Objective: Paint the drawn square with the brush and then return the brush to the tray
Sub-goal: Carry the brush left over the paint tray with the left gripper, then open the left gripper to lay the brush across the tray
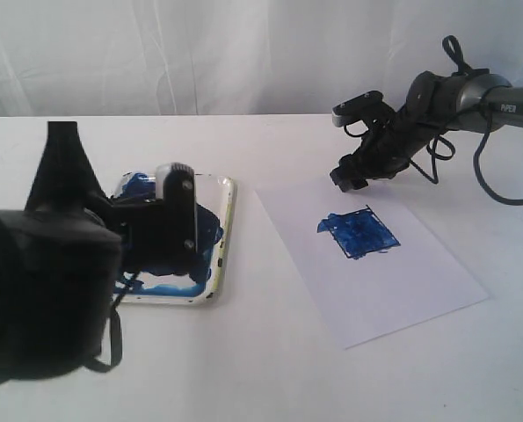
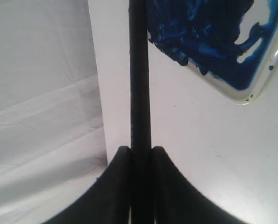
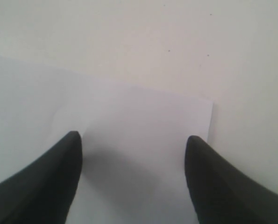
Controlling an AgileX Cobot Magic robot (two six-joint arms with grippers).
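Observation:
The brush [image 2: 139, 70] shows as a thin black shaft running out from my left gripper [image 2: 141, 149], whose jaws are shut on it. Its tip is cut off by the picture's edge. The cream tray [image 2: 265, 79], smeared with dark blue paint, lies just beside the shaft. In the exterior view my left arm [image 1: 147, 229] stands over the tray [image 1: 224, 237] and hides much of it; the brush cannot be made out there. The drawn square [image 1: 358, 233] is filled with blue paint. My right gripper [image 3: 133, 139] hangs open and empty over the paper's far corner [image 1: 353, 171].
The white paper sheet [image 1: 375, 264] lies right of the tray on the white table. In the right wrist view the paper [image 3: 129, 121] ends at a corner just beyond the tip of the right-hand finger. A white curtain hangs behind the table. Cables loop round the right arm [image 1: 454, 97].

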